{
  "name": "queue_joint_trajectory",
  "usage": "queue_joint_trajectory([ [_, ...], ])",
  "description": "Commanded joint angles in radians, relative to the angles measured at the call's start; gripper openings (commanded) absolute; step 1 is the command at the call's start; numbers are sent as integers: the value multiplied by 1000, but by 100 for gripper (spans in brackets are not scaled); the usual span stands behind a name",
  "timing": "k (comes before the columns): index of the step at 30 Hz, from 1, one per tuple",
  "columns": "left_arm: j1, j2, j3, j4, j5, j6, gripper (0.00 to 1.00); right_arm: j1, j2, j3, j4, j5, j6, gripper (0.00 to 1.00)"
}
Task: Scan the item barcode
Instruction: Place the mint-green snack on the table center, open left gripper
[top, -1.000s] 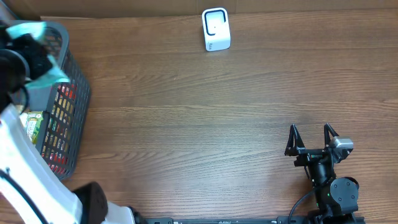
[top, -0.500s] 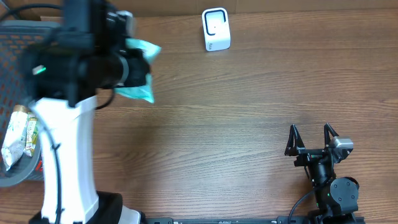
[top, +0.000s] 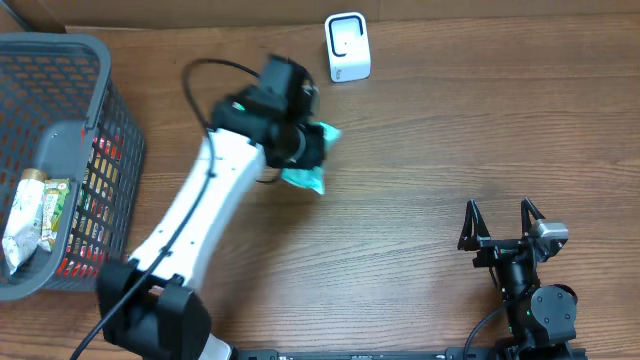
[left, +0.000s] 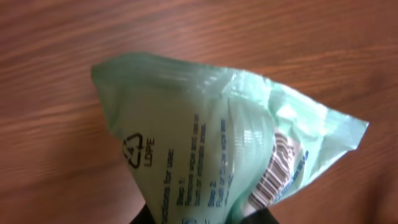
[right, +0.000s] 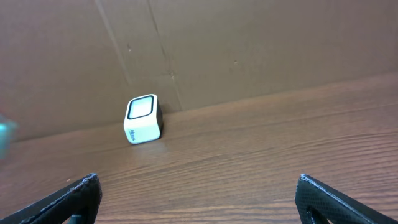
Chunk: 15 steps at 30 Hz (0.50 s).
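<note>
The item is a pale green plastic packet (top: 303, 178) (left: 186, 124) with blue print. My left gripper (top: 298, 148) (left: 205, 219) is shut on its lower end and holds it above the wooden table, left of centre. A striped barcode (left: 277, 167) shows on the packet's right fold in the left wrist view. The white scanner (top: 347, 47) (right: 143, 118) stands at the table's far edge, up and to the right of the packet. My right gripper (top: 500, 222) (right: 199, 186) rests open near the front right, holding nothing.
A grey mesh basket (top: 110, 110) sits at the left edge with several packaged goods inside, among them a light snack packet (top: 28, 215). A brown cardboard wall (right: 249, 43) rises behind the scanner.
The left arm has swung from above the basket rightward over the table, carrying the green packet closer to the scanner. The right arm has not moved.
</note>
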Motion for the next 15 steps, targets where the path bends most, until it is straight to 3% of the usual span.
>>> queue_joint_trajectory([
  [1,-79,24,-132,158,46,-72,4,5,-12,-11,5,7,-8,100],
  [5,-151,111,-169,249,43,-137,8,5,-12,-11,5,7,-8,100],
  [6,-160,126,-169,253,44,-137,17,5,-12,-11,5,7,-8,100],
  [9,-177,154,-169,254,43,-137,64,5,-12,-11,5,7,-8,100],
  [12,-165,148,-140,233,42,-136,77,5,-12,-11,5,7,-8,100],
  [15,-119,122,-31,146,39,-134,80,5,-12,-11,5,7,-8,100],
])
